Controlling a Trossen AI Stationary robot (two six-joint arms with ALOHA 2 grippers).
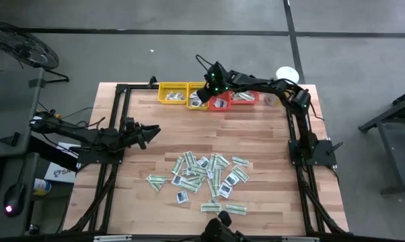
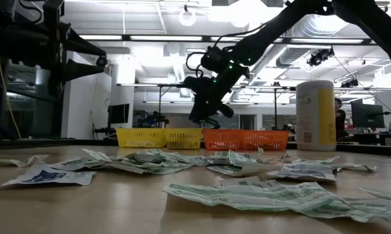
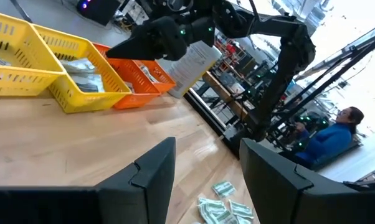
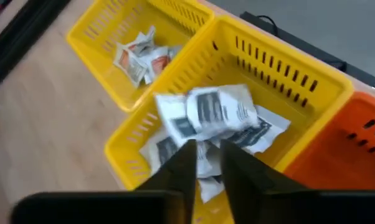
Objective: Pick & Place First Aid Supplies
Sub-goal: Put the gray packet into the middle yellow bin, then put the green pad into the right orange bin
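No text, brand, number or sign is legible in any view. The label on the canister (image 2: 321, 114) carries printed lines too small to read. The packets (image 4: 215, 118) in the yellow tray (image 4: 281, 81) show dark print blocks, but no characters resolve. A white item (image 1: 58, 172) beside the table's left edge bears partial dark lettering that cannot be made out.

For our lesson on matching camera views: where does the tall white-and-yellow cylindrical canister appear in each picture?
High view: tall white-and-yellow cylindrical canister at the table's far right corner, seen end-on.
Low view: upright at right, beside the orange plastic tray.
Left wrist view: upper middle, behind the orange tray.
Right wrist view: not in it.
Shared landmark: the orange tray.
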